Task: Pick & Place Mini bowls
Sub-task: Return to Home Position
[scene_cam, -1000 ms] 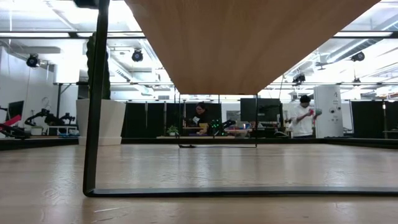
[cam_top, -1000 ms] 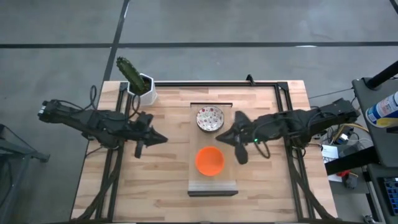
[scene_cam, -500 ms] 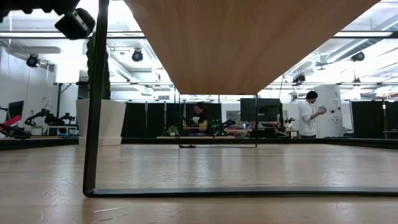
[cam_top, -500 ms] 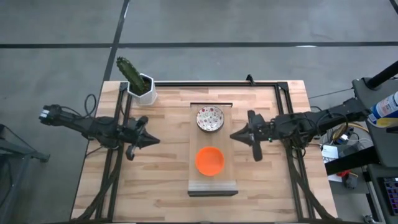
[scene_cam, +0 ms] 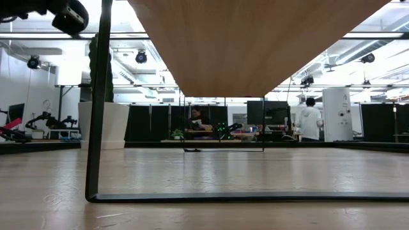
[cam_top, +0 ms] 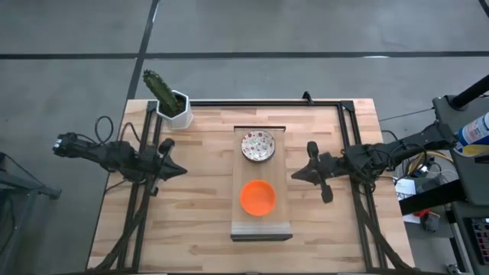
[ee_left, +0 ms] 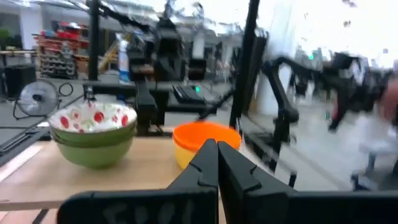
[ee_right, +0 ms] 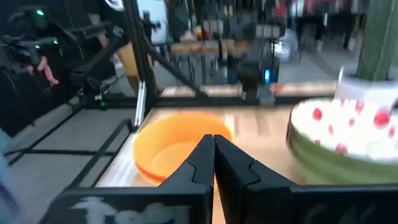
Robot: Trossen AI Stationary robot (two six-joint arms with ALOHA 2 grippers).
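**Mini bowls (cam_top: 258, 197) on shelf, homing step in hand**

Two stacks sit on the shelf (cam_top: 260, 226) mid-desk (cam_top: 199, 229): the speckled stack (cam_top: 258, 146) at the back, the orange-topped stack in front. Left tool (cam_top: 180, 171) and right tool (cam_top: 296, 176) flank the shelf, both closed and empty. Placing looks done. Next move probably only pulls the arms outward. Desk is open on both sides. Watch the frame rails (cam_top: 147, 221) and the cactus pot (cam_top: 179, 108) by the left arm.

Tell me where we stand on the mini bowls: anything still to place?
Placing looks done: on the shelf, a speckled bowl tops one stack and the orange bowl tops the other. Nothing is in hand: the left gripper and right gripper are shut and empty, one on either side of the shelf. Likely left: only the return to home.
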